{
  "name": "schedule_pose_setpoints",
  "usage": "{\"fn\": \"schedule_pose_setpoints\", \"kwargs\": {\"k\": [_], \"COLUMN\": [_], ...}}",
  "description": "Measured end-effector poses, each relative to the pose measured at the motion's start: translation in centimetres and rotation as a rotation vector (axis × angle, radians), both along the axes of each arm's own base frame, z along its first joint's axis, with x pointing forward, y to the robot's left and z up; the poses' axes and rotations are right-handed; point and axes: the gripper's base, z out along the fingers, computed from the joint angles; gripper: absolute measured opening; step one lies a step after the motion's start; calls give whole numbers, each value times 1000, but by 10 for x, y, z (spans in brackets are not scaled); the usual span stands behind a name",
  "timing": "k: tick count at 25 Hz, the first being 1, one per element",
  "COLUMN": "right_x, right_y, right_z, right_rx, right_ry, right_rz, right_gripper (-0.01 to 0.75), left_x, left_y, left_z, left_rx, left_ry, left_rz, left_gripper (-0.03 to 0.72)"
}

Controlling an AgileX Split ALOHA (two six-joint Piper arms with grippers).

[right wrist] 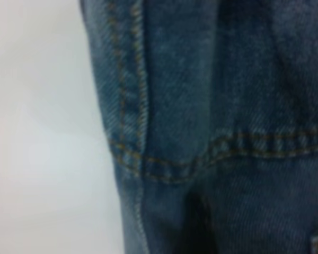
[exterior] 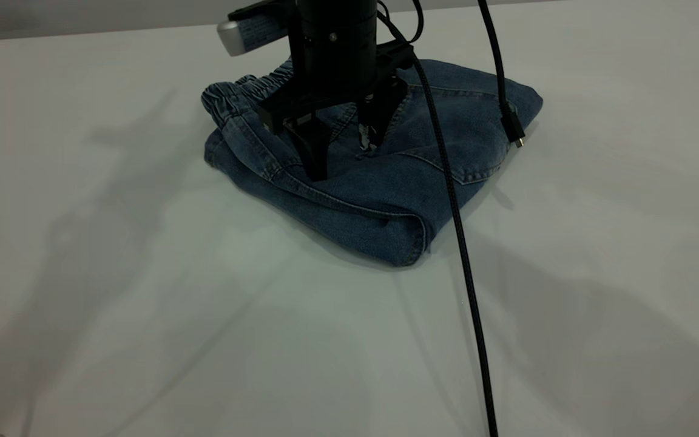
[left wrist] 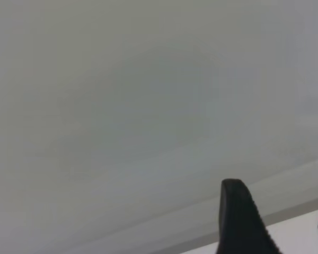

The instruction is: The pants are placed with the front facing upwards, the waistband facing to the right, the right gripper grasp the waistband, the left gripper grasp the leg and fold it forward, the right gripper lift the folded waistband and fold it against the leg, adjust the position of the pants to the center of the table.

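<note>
The right pincer [exterior: 340,152] points straight down from its dark wrist, its two fingers [exterior: 312,155] spread apart with the tips low. The left pincer [left wrist: 278,222] shows only in its own wrist view: one black ribbed finger and the edge of another, set apart.

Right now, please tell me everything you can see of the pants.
The pants are blue denim with tan stitching, folded into a compact bundle lying flat on the table. The gathered waistband shows at the far left edge, a square pocket on top. The right gripper, fingers open, presses down on the top layer.
</note>
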Motion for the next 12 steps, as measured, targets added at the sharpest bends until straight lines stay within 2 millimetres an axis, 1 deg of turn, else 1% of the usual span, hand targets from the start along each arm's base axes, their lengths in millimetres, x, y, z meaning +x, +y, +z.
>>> {"fn": "schedule_pose_setpoints", "kwargs": {"k": [2,4,8,12], "right_x": [-1,-2,-2,5], "right_y": [2,4,6,7], "right_z": [6,13,33,43], "right_rx": [15,45,99,141], "right_ry": [-4,-1,-3,-18], "right_rz": [2,-35,-155,-316], "right_gripper": [486,479,469,468], "left_x": [0,0,0,0], "left_y": [0,1,1,1], "left_z": [0,0,0,0], "left_rx": [7,28,26,26], "left_ry": [-1,-7,-5,-5], "left_rz": [-1,-2,1,1], "left_gripper": [347,347,347,347]}}
